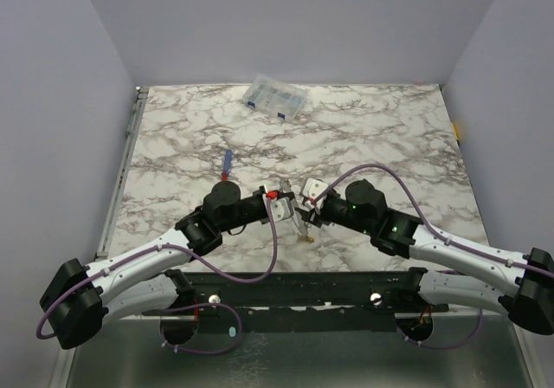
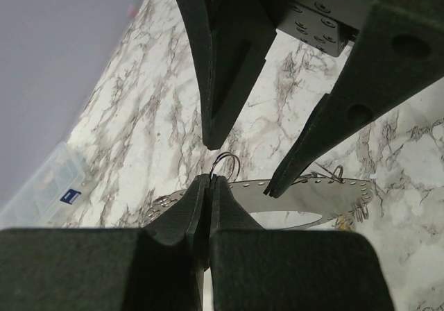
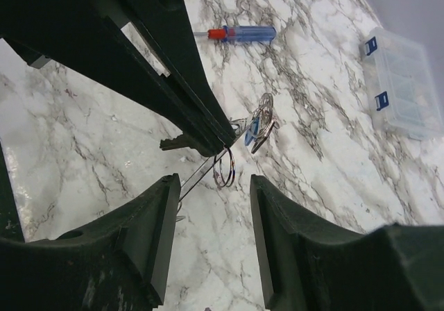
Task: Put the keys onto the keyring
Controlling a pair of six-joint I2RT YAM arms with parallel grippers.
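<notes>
A: Step in hand? How to do it well?

B: Prob. threading. Hold the pinch of the left gripper (image 2: 210, 180) dead steady. Bring the right gripper (image 3: 215, 180) in square and slow, then close on one wire only. Avoid bumping the left tips. Risk: thin wire twisting or slipping in the pads.

A: Fingers?

B: Left: clamped tight on thin metal right at the tips. Looks like the edge of the small, thin wire ring, running out forward from the pinch. Right: spread apart, nothing clamped.

A: Anything btwn the right fingers?

B: Small shiny wire loop (image 3: 223, 166), just past the left tips and just ahead of the right gap, touching neither right finger.

A: Keys?

B: Small metal keys (image 3: 253, 127) w/ a blue oblong plastic tag, bunched just beyond the left tips, farther from the right fingers than the loop. Resting on the white marble-patterned tabletop (image 3: 333, 207) or hanging: can't tell.
</notes>
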